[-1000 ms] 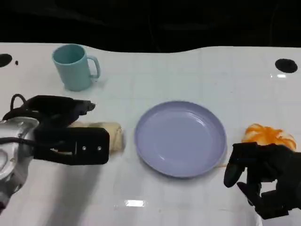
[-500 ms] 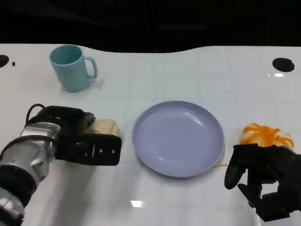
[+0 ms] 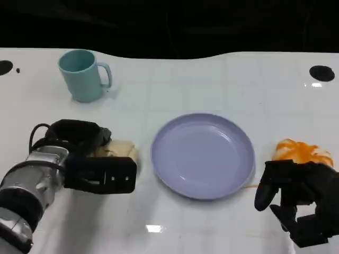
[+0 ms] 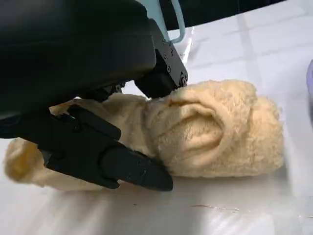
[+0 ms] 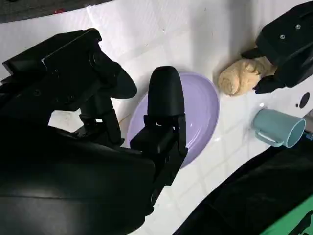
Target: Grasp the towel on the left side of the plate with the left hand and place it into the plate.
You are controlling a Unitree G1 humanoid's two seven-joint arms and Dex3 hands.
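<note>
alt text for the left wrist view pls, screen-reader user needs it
Close up, the left robot hand has its black fingers on a rolled, fluffy cream towel that lies on the white table. Part of a teal mug shows behind the robot hand, and a sliver of the lavender plate sits at the frame's edge.

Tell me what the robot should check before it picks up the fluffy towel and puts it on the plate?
1. Left hand at the towel: ok, its fingers touch the towel on both sides.
2. Firm grip on the towel: cannot tell, the towel lies on the table and the fingers' hold is partly hidden.
3. Plate has room: ok, nothing lies in it.
4. Way from towel to plate: ok, nothing stands between them.
5. Cup out of the way: ok, it stands apart, behind the towel.
6. Right hand clear of the plate: ok, it sits beside the rim, near the orange thing.
</note>
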